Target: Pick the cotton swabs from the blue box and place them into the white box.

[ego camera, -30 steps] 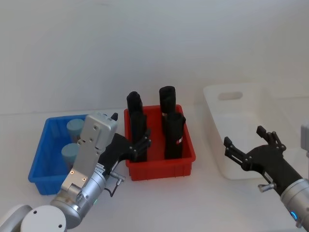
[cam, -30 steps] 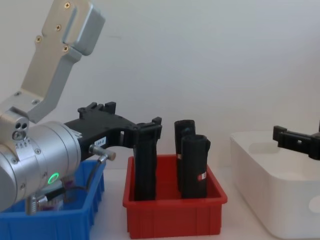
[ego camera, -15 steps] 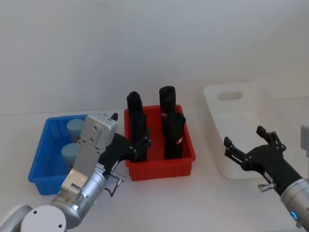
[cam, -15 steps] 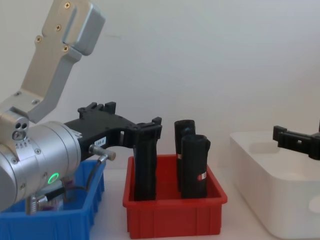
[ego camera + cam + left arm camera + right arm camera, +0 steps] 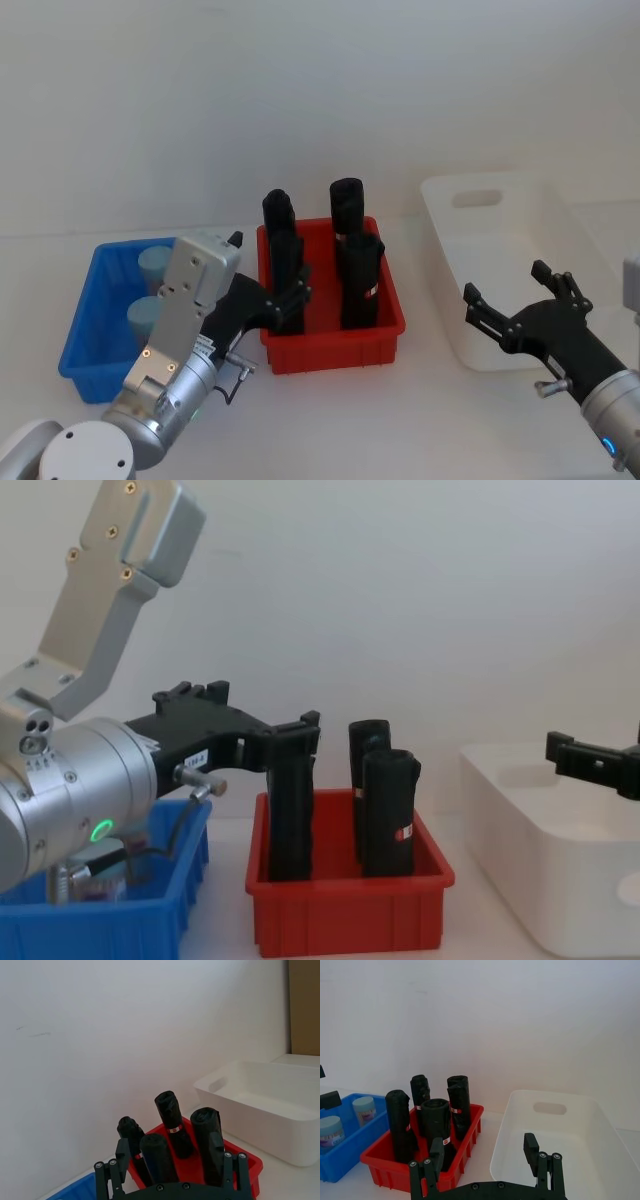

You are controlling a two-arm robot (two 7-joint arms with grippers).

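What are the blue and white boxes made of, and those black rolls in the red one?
The blue box looks like moulded plastic: smooth, with a rimmed edge. The white box is likely plastic too: smooth sides, rounded corners, a moulded handle slot. The black rolls are perhaps rolled plastic film, matt and crumpled at the tops; not certain.

Left gripper reaches forward to the left side of the red box, jaws spread; right gripper hovers near the worktop's right edge, jaws likewise apart.
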